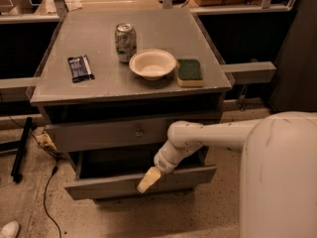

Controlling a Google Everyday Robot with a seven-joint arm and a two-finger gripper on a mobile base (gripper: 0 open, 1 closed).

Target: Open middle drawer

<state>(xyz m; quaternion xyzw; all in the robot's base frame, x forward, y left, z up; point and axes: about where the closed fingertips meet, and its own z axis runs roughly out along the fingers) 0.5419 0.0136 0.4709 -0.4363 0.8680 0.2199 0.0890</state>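
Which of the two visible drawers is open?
The lower drawer, pulled forward with the gripper at its front; the upper drawer with the knob sits shut.

The hand hangs at the front of the pulled-out lower drawer, below the top drawer

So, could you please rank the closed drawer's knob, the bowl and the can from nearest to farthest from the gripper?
The gripper is low, at the front of the pulled-out drawer.
1. The closed drawer's knob, just above the gripper.
2. The bowl, mid-tabletop.
3. The can, behind the bowl, slightly left.
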